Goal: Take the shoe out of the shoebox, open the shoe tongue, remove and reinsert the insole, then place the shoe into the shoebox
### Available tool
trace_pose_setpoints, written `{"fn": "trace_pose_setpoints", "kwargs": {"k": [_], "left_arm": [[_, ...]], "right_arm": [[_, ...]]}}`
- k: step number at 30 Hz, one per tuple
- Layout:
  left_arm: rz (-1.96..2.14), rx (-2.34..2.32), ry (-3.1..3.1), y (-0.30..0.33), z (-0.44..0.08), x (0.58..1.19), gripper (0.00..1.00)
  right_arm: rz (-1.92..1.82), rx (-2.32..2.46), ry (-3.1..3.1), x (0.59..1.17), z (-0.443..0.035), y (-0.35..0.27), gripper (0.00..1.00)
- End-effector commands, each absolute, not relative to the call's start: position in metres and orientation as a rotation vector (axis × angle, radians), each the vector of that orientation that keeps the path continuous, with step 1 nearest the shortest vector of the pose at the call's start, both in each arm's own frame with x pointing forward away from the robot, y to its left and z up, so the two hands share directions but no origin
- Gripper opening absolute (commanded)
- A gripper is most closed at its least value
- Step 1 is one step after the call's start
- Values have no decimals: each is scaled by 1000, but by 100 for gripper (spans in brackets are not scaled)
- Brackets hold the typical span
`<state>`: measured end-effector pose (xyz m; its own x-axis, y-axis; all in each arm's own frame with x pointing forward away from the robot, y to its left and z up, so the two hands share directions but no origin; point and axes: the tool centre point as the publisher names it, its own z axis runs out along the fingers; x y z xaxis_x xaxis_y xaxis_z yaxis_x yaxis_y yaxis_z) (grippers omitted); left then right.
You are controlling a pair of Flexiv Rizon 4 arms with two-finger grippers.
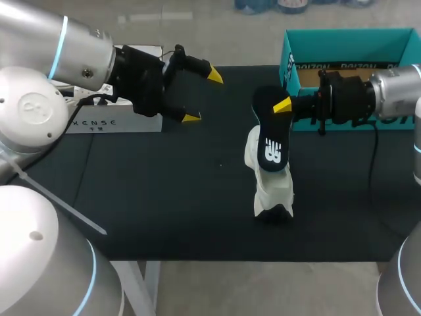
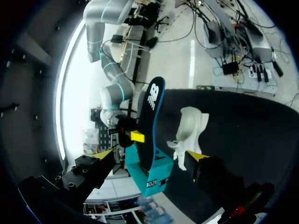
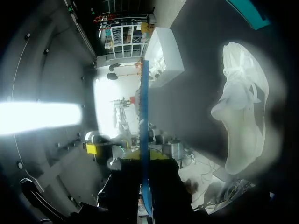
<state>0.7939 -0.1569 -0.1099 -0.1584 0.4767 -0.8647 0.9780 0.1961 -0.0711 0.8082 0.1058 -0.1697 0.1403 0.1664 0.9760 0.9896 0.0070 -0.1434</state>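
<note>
We see a table (image 1: pixel 164 197) spread with a black, matte cover from its front edge to its far edge. Under the front edge a white table leg (image 1: pixel 150 289) runs down to a pale grey floor (image 1: pixel 263 289), and the same pale floor shows past the far edge. A white box (image 1: pixel 122 124) sits on the cover at the far left. Light falls evenly on the black cover, and the shadows on it are soft. In the left wrist view a tall bright band (image 2: pixel 65 93) glares white beyond the table. The right wrist view has a similar white glare (image 3: pixel 42 116). We cannot tell whether either is a window or a lamp.
</note>
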Motion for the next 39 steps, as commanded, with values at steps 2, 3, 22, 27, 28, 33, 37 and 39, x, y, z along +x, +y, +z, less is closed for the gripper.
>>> {"fn": "trace_pose_setpoints", "kwargs": {"k": [2,3,22,27,28,33,37,39], "left_arm": [[-869,1365,1740,-161,-113,789,100],[-864,1354,1733,-162,-112,786,100],[-927,1275,1502,-188,-142,766,100],[-971,1271,1414,-205,-153,770,100],[-980,1267,1406,-210,-155,771,100],[-1013,1250,1352,-233,-164,778,100],[-1034,1224,1320,-244,-169,784,100],[-1043,1214,1309,-249,-170,786,100]], "right_arm": [[-1006,-1385,-1230,807,-169,107,0],[-1006,-1385,-1230,807,-169,107,0],[-1006,-1385,-1230,807,-169,107,0],[-1006,-1385,-1230,807,-169,107,0],[-1006,-1385,-1230,807,-169,107,0],[-1006,-1385,-1230,807,-169,107,0],[-1006,-1385,-1230,807,-169,107,0],[-1006,-1385,-1230,807,-169,107,0]]}}
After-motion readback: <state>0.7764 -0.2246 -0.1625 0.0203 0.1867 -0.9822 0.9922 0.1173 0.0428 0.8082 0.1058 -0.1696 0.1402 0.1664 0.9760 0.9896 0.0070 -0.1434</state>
